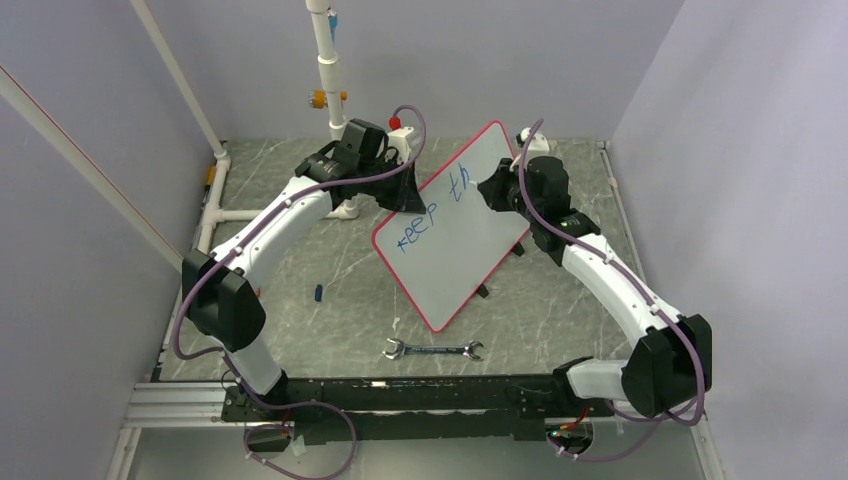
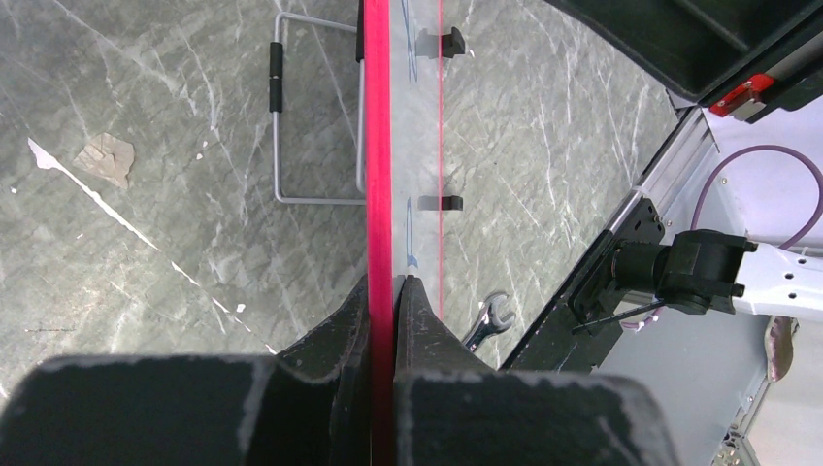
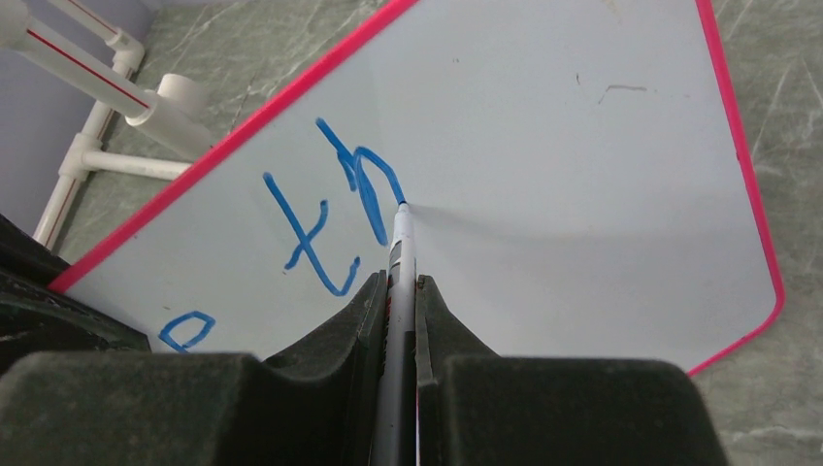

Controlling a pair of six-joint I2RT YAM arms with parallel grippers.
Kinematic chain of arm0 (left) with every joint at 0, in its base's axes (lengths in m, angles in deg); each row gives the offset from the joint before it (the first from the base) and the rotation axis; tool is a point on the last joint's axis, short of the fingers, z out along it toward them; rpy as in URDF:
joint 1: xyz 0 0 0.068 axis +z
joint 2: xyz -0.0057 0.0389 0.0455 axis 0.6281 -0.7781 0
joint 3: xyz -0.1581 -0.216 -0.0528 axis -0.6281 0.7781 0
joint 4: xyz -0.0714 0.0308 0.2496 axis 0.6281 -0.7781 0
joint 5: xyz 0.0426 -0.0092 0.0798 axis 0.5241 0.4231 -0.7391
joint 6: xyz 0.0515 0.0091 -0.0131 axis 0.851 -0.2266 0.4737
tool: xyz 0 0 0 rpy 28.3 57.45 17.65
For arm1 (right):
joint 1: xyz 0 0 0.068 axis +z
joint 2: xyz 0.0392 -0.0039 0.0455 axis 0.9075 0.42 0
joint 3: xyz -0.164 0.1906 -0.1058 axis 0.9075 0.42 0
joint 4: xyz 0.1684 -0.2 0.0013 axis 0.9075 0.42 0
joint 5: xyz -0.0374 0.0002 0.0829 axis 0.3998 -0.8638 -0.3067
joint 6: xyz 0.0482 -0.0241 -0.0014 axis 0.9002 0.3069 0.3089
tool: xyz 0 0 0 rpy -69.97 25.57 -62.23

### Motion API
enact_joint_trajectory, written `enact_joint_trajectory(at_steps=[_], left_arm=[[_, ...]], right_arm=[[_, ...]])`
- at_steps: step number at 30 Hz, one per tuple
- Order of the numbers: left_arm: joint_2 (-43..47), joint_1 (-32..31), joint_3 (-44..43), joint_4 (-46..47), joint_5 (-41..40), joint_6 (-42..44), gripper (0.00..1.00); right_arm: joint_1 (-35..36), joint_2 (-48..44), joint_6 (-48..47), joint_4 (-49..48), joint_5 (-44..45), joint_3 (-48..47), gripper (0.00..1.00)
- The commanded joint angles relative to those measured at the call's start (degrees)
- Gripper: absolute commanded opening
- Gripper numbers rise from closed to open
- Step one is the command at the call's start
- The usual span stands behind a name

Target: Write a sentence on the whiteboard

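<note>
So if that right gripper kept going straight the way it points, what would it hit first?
The whiteboard: the marker clamped in the right gripper seems to have its tip on the white face, ending the blue letters "th".

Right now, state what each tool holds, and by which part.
Left tool grips the whiteboard by its red rim. Right tool grips the marker by its barrel.
</note>
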Motion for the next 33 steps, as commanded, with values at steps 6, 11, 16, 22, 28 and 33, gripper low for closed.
enact_joint_trajectory(at_steps=[6,11,16,22,28,33], left_arm=[[0.1,-0.6,-1.3,0.2,-5.1,8.2,0.00],[0.0,-0.7,-1.3,0.2,-5.1,8.2,0.00],[-0.2,-0.6,-1.4,0.2,-5.1,8.2,0.00],[-0.1,-0.6,-1.3,0.2,-5.1,8.3,0.00],[0.1,-0.6,-1.4,0.1,-5.1,8.2,0.00],[0.4,-0.7,-1.2,0.4,-4.9,8.1,0.00]], right_arm=[[0.1,-2.5,-0.7,1.7,1.0,2.2,0.00],[0.1,-4.7,-2.3,3.6,4.2,0.2,0.00],[0.0,-6.2,-3.8,4.9,7.0,-2.3,0.00],[-0.4,-4.5,-3.2,3.9,5.4,-4.2,0.00],[-0.6,-1.5,-2.2,2.8,2.8,-6.6,0.00],[-0.7,-0.1,-1.4,1.8,1.7,-6.9,0.00]])
